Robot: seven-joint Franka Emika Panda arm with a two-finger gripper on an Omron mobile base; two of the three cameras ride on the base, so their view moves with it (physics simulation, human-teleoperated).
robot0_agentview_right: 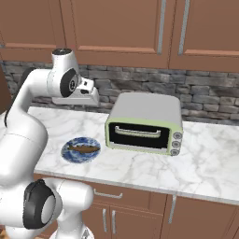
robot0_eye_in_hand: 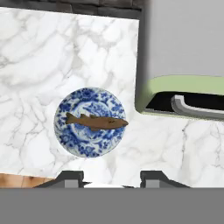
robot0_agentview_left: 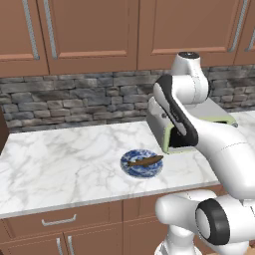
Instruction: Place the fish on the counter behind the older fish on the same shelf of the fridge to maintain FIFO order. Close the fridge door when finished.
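Left base: fish (robot0_agentview_left: 145, 161) lies on blue plate (robot0_agentview_left: 141, 163) on marble surface (robot0_agentview_left: 60, 159), next to toaster oven (robot0_agentview_left: 164, 130).
Right base: same, arm up high.
Hand: jaws (robot0_eye_in_hand: 111, 178) open, empty, well above fish. Pickup step; next I'd descend.

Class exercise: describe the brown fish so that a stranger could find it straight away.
On the white marble counter, left of the pale green toaster oven, sits a blue-and-white patterned plate. The fish lies across it: slender and dark brown, the only food on the counter.
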